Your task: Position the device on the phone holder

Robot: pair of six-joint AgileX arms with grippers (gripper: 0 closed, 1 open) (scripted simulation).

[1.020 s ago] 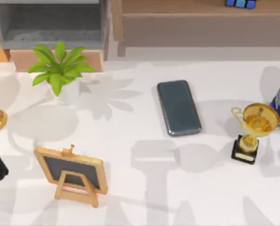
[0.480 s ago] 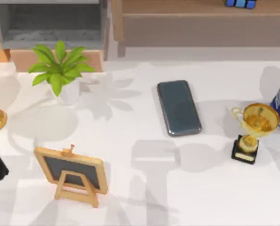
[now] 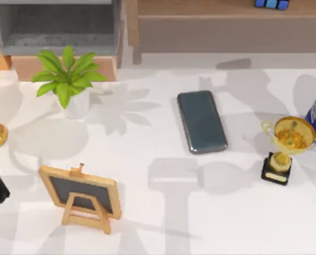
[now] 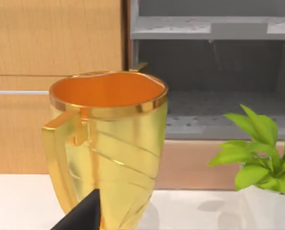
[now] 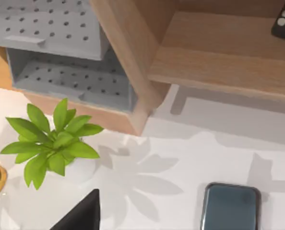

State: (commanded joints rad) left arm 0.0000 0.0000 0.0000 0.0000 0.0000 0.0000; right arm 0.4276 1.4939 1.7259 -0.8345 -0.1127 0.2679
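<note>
Left to right on white table: wood-framed dark board on easel, green potted plant, flat dark grey-blue glossy phone lying flat mid-table, gold trophy on black base. All unmoved versus 0.5 s ago. New: arm shadow across table's far right, beyond phone. Finger state of both grippers: cannot tell.
</note>
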